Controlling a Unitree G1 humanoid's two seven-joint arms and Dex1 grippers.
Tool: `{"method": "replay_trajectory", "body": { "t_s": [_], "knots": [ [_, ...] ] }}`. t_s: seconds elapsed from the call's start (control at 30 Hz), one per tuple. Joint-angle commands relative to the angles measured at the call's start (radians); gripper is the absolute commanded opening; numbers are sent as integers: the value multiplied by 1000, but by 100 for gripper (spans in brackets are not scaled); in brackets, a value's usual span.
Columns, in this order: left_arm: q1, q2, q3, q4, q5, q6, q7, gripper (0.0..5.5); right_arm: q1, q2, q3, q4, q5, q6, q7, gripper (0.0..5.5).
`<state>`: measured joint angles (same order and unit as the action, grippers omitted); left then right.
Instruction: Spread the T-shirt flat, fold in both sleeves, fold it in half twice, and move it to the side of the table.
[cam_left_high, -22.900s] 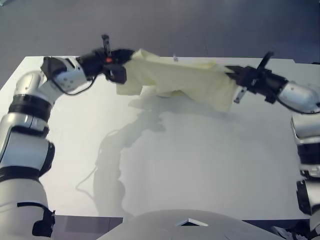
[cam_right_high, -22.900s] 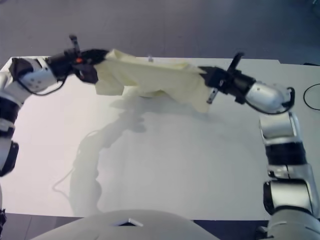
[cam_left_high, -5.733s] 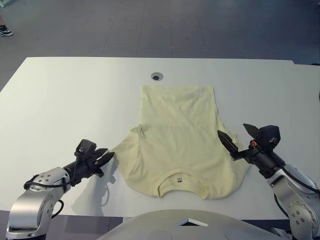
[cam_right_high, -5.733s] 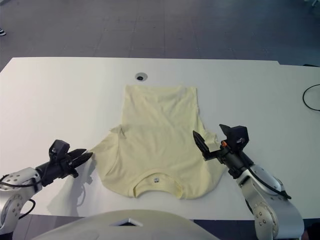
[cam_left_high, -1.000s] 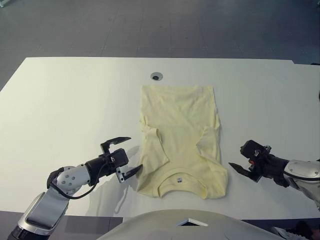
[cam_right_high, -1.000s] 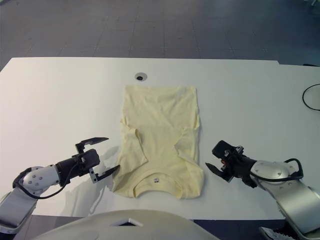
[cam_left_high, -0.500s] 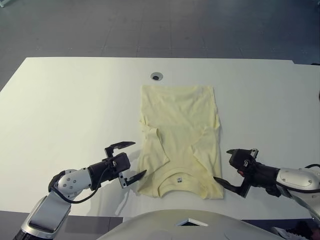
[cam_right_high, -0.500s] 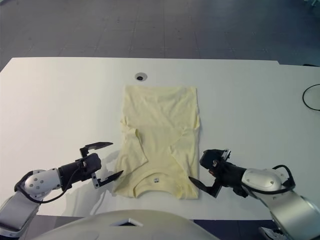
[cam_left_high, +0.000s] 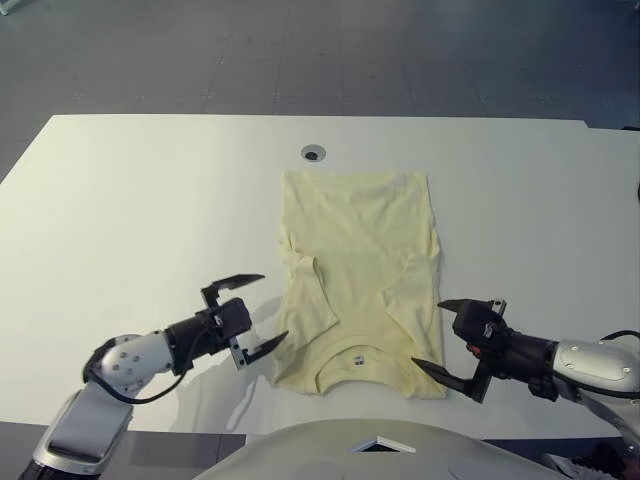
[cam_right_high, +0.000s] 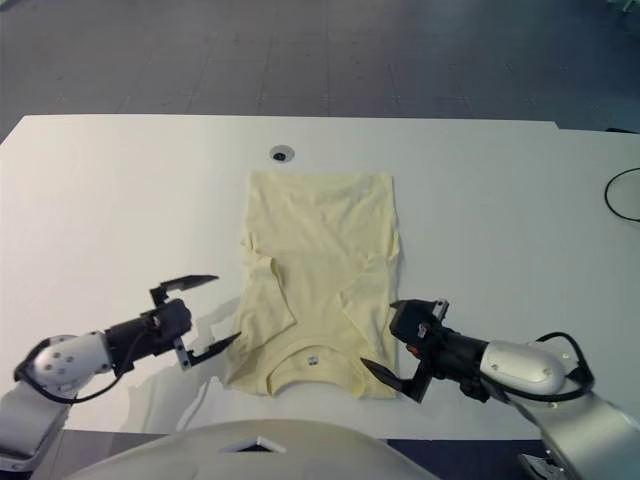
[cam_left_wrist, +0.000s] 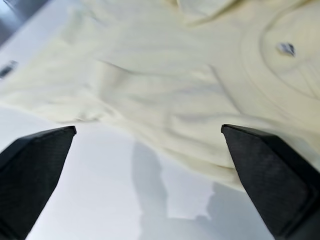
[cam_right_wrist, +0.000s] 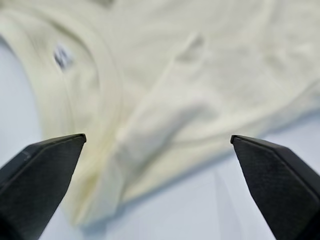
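Right claw moved in on the shirt's near right corner

Both sleeves are folded in. T-shirt lies flat mid-counter, collar toward the robot, hem near the cable hole. Right claw: fingers apart, over the near right corner; can't tell if it's touching. Left claw: fingers apart, one tip right at the shirt's near left edge, holding nothing.

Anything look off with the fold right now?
Nothing damaged. The pale yellow T-shirt lies flat, but its folded-in left sleeve and right sleeve are creased and slanted, not clean straight folds. Left pincer and right pincer, both open, flank the collar.
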<state>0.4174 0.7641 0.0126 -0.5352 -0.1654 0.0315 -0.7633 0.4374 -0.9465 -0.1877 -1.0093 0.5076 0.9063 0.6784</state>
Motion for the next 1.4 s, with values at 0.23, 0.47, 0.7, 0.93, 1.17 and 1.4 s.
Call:
{"method": "replay_trajectory", "body": {
  "t_s": [0.23,0.47,0.7,0.93,1.17,1.4],
  "knots": [
    [50,30,217,106,-45,-327,-140,540,123,14,-212,116,-119,-456,249,539],
    [9,75,76,336,160,-746,-218,540,200,-61,-166,360,-528,-1009,316,539],
    [-54,98,-37,472,290,-939,-183,540,230,-79,-78,420,-661,-1178,348,539],
    [-101,89,-137,512,311,-979,-136,540,190,-65,28,427,-680,-1165,350,539],
    [-144,81,-215,551,341,-987,-89,540,152,-55,86,442,-695,-1128,331,539],
    [-163,103,-268,562,393,-981,-67,540,127,-62,118,423,-717,-1060,330,539]
  ]
}}
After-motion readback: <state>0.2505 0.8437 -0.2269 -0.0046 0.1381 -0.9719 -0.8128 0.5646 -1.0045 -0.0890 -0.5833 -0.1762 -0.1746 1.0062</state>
